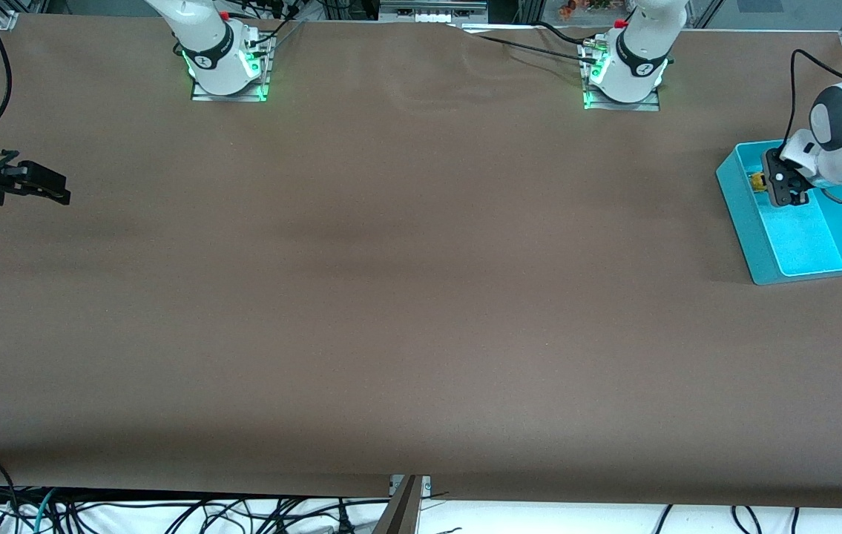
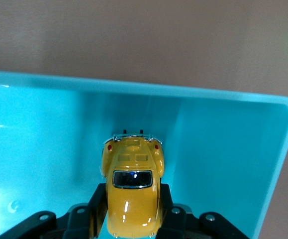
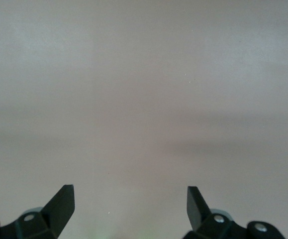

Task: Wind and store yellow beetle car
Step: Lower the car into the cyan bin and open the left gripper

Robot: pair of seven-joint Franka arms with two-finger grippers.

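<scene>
Yellow beetle car point(image 2: 133, 191) is sitting clamped in my left tool point(image 2: 132, 211), low inside the turquoise bin point(image 1: 754, 245): storing step. Next, I'm releasing. My right tool point(image 3: 130, 204) is waiting, fingers apart.

Both arms are white with black joint bands and black cables. Their bases point(image 1: 228, 70) glow green, each with a small red cap, upper part of the frame. Black gripper fingers point(image 3: 59, 204) carry silver screws.

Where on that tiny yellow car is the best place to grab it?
Across its flat sides, from above: the yellow beetle car has a rounded roof, so pads hold best on its doors, as the left gripper pinches it now over the blue bin.
</scene>
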